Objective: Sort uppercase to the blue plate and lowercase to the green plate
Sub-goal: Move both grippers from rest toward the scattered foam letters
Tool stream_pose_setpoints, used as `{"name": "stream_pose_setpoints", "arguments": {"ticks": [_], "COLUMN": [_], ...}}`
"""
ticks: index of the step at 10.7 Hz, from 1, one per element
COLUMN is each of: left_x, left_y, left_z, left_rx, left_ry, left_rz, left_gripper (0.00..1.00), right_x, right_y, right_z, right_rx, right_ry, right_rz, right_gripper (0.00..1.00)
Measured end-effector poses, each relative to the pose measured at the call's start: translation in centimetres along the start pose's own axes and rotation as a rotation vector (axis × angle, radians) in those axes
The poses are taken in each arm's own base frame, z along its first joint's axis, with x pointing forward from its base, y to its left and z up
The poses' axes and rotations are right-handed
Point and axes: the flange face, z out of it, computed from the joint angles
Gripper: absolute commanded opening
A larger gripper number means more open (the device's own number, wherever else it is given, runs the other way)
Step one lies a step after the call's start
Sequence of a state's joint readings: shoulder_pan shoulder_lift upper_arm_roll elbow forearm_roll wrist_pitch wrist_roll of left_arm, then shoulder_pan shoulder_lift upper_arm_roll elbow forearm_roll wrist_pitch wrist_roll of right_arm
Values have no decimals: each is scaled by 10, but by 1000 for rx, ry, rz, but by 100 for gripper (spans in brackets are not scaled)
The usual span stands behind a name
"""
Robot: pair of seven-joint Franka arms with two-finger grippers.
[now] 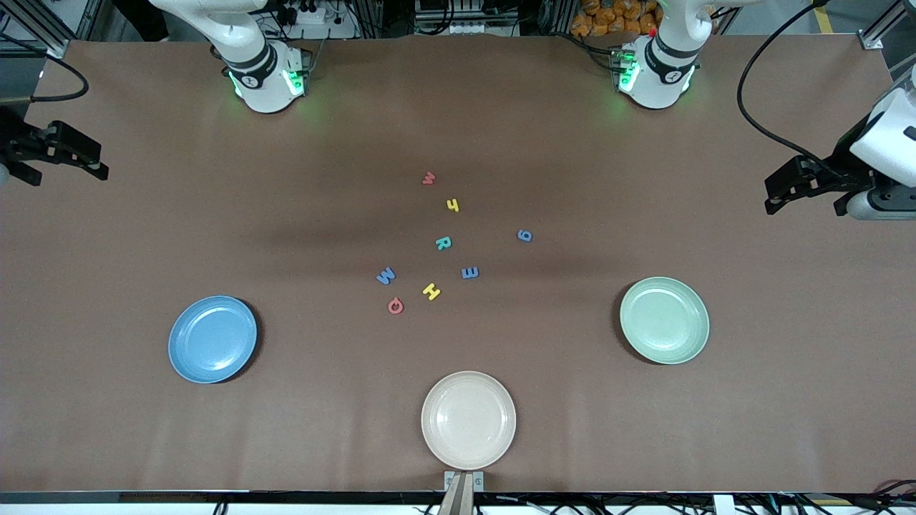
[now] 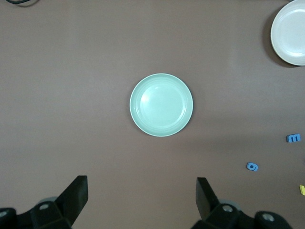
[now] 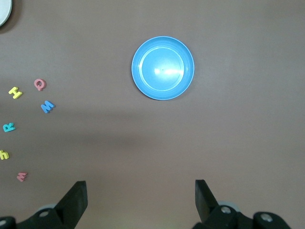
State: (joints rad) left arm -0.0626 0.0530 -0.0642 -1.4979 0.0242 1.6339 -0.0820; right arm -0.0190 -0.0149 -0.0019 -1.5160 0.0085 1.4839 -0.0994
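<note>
All eight letters [image 1: 443, 243] lie clustered mid-desk, farther from the camera than the cream plate [image 1: 469, 419], blue plate [image 1: 212, 339] and green plate [image 1: 664, 320] flanking; left gripper [image 1: 791, 187] and right gripper [image 1: 68, 154] wait at the desk ends, fingers apart, empty; small m [image 1: 469, 272] and M [image 1: 386, 275] risk mix-up

Flat matte brown table covering [image 1: 143, 443] fills the scene, faintly creased. Black cables [image 1: 751, 107] trail across one corner. Aluminium frame rails [image 1: 43, 28] border the table's edge.

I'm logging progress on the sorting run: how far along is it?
Nothing is sorted yet. The blue plate and green plate hold no letters. Nothing is in hand: the left gripper and right gripper are open, one at each end of the table. All eight letters, such as the red Q and blue g, lie mid-table.
</note>
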Motion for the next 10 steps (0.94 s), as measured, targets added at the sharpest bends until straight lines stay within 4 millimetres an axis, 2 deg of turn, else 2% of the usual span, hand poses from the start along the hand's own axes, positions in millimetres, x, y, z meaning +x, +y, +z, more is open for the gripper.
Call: {"name": "stream_pose_setpoints", "arguments": {"ticks": [5,7,8,10], "left_x": [-1,-3,-7,-17], "left_y": [0,10,30,87], "left_z": [0,4,10,35], "left_rx": [0,-2,-3,1], "left_ry": [-5,-21,-48,-101], "left_rz": [0,19,33,-25], "left_gripper": [100,100,100,100], "right_x": [0,0,0,0], "right_y": [0,0,0,-1], "right_z": [1,4,6,11], "right_rx": [0,1,1,2], "right_ry": [-2,-9,-13,-23], "right_rz": [0,0,-1,-2], "right_gripper": [100,100,100,100]}}
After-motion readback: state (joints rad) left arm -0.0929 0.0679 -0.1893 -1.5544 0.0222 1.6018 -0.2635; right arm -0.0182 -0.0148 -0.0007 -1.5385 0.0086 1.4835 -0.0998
